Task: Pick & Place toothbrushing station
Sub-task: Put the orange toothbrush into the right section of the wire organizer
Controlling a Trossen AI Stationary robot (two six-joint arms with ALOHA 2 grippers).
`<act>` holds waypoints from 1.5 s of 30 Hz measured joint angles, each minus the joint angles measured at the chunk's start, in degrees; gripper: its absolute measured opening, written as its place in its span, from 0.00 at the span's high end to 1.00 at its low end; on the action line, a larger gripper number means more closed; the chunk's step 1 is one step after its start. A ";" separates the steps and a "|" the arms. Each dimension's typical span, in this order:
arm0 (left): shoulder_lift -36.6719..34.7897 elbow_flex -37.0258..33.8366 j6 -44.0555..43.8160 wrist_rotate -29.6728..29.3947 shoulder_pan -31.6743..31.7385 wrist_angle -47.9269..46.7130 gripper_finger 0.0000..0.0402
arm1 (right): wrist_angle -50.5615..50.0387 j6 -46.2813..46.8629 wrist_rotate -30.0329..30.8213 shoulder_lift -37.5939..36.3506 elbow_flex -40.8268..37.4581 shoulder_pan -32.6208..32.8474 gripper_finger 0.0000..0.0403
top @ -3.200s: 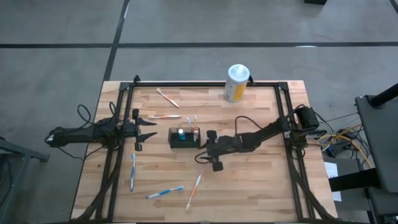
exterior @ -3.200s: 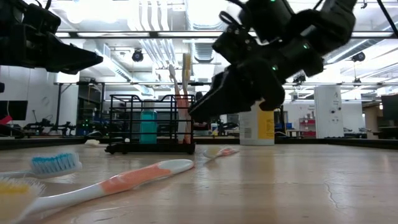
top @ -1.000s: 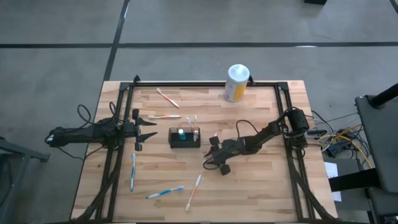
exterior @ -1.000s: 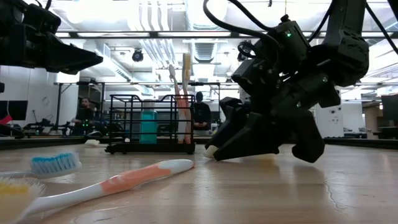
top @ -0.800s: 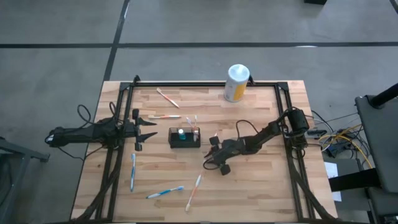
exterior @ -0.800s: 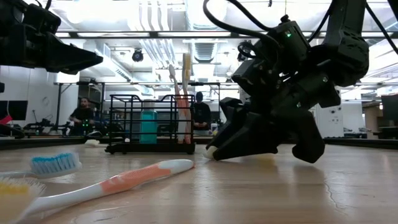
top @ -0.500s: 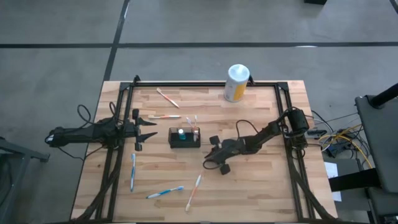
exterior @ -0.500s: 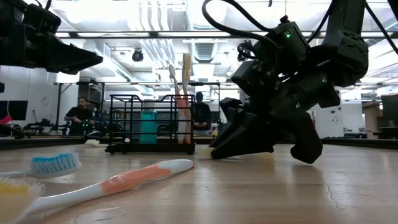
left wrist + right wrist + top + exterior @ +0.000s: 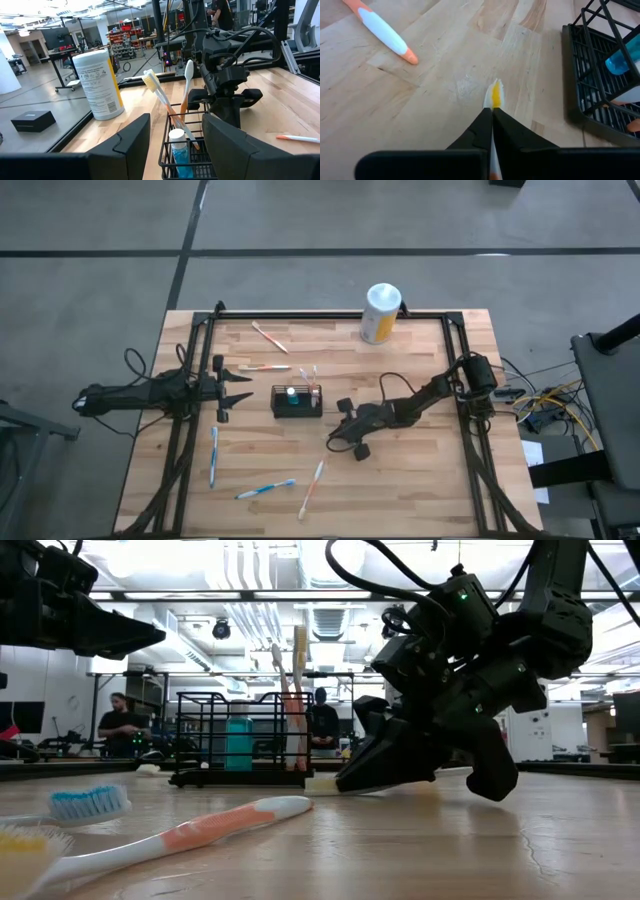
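Wooden bench (image 9: 420, 480): right gripper (image 9: 492, 116) fingers are pinching a yellow-bristled toothbrush (image 9: 494, 97) at the basket's (image 9: 297, 401) four o'clock. Left gripper (image 9: 240, 387) is hovering wide at its nine o'clock.

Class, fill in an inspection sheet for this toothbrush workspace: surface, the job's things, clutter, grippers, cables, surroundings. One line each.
Surface: wooden table inside a dark frame.
Job's things: black wire-mesh basket mid-table, holding upright toothbrushes and a white-capped blue bottle; loose toothbrushes lie flat, two behind it and three in front.
Clutter: white-lidded canister at the far edge.
Grippers: right gripper down at the tabletop beside the basket, shut on a toothbrush; left gripper open, waiting left of the basket.
Cables: bundle off the table's right side.
Surroundings: concrete floor; people in the room behind.
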 joint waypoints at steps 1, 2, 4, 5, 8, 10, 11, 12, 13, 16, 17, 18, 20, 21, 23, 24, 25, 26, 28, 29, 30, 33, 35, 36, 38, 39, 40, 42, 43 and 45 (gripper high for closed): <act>0.00 -0.01 -0.01 0.00 -0.01 0.00 0.54 | 0.00 -0.02 -0.01 0.00 -0.01 0.00 0.98; 0.00 -0.02 0.00 0.00 0.00 0.00 0.54 | 0.00 -0.02 0.00 0.00 -0.01 0.00 0.98; 0.00 0.00 -0.01 0.00 -0.01 0.00 0.54 | 0.00 0.02 0.01 0.00 -0.02 0.00 0.98; 0.00 0.00 0.00 0.00 0.01 0.00 0.54 | -0.02 0.22 0.05 0.00 -0.02 0.00 0.98; 0.00 0.00 -0.01 -0.01 -0.01 0.00 0.54 | 0.04 0.20 0.26 0.00 -0.02 0.00 0.98; 0.00 -0.01 -0.01 0.00 0.01 0.00 0.54 | 0.16 0.18 0.97 -0.07 -0.02 0.00 0.98; 0.00 0.00 0.00 -0.02 0.00 0.00 0.54 | 0.19 0.12 1.85 -0.23 -0.04 0.00 0.98; 0.00 0.00 0.00 0.00 -0.01 0.00 0.54 | 0.20 -0.01 2.67 -0.42 -0.07 0.00 0.98; 0.00 0.00 -0.02 0.00 -0.01 0.00 0.54 | 0.33 -0.07 3.49 -0.64 -0.07 0.00 0.98; 0.00 0.00 0.00 -0.01 0.01 -0.01 0.54 | 1.74 -0.55 4.92 -1.00 -0.07 0.00 0.98; 0.00 -0.01 -0.01 -0.01 0.00 0.00 0.54 | 2.04 -0.74 4.96 -1.03 -0.07 0.00 0.98; 0.00 -0.01 -0.01 -0.01 0.01 0.00 0.54 | 2.31 -0.82 4.98 -1.05 -0.07 0.00 0.98; 0.00 0.00 -0.02 0.00 -0.01 0.00 0.54 | 2.89 -0.82 4.97 -1.09 -0.07 0.00 0.98; -0.02 0.00 0.00 0.00 0.01 0.00 0.54 | 3.08 -0.85 4.97 -1.11 -0.07 0.00 0.98; 0.00 0.00 0.00 0.00 0.01 0.00 0.54 | 3.13 -0.79 4.97 -1.16 -0.07 0.00 0.98; -0.02 -0.01 -0.02 0.00 0.01 0.00 0.54 | 3.11 -0.56 4.96 -1.16 -0.07 0.00 0.98; 0.00 0.00 0.00 0.00 -0.01 0.00 0.54 | 3.03 -0.08 4.96 -1.16 -0.07 0.00 0.98; 0.00 -0.02 -0.01 -0.01 0.00 0.00 0.54 | 2.91 0.38 4.94 -1.16 -0.07 0.00 0.98; 0.00 0.00 -0.02 -0.02 0.01 0.00 0.54 | 2.16 0.86 4.92 -1.18 -0.07 0.00 0.98; 0.00 -0.02 0.00 0.00 -0.01 0.00 0.54 | 1.74 1.09 4.89 -1.18 -0.07 0.00 0.98; 0.00 -0.02 0.00 -0.02 0.01 0.00 0.54 | 1.39 1.55 4.80 -1.18 -0.07 0.00 0.98; -0.01 -0.01 -0.01 -0.01 0.00 0.00 0.54 | 1.05 2.58 4.34 -1.18 -0.07 0.00 0.98; -0.01 0.00 0.00 -0.01 0.00 0.00 0.54 | 0.43 2.80 4.28 -1.18 -0.07 0.08 0.98; -0.01 -0.01 -0.01 -0.01 0.00 0.00 0.54 | 0.37 2.51 4.28 -1.18 -0.07 0.11 0.98; -0.02 -0.02 0.00 -0.02 0.01 0.00 0.54 | 0.53 1.88 4.28 -1.18 -0.07 0.27 0.98; 0.00 0.00 -0.02 0.00 0.01 0.00 0.54 | 0.53 1.85 4.24 -1.18 -0.07 0.30 0.98; 0.00 -0.01 0.00 -0.02 -0.01 0.00 0.54 | 0.46 1.86 4.02 -1.18 -0.07 0.31 0.98; 0.00 0.00 0.00 0.00 0.01 0.00 0.54 | -0.02 1.82 2.95 -1.18 -0.04 0.31 0.98; -0.02 0.00 -0.02 0.00 -0.01 0.00 0.54 | -0.35 1.82 2.49 -1.18 -0.04 0.31 0.98; -0.01 -0.01 -0.01 -0.01 -0.01 0.00 0.54 | -1.10 1.95 1.90 -1.18 -0.04 0.31 0.98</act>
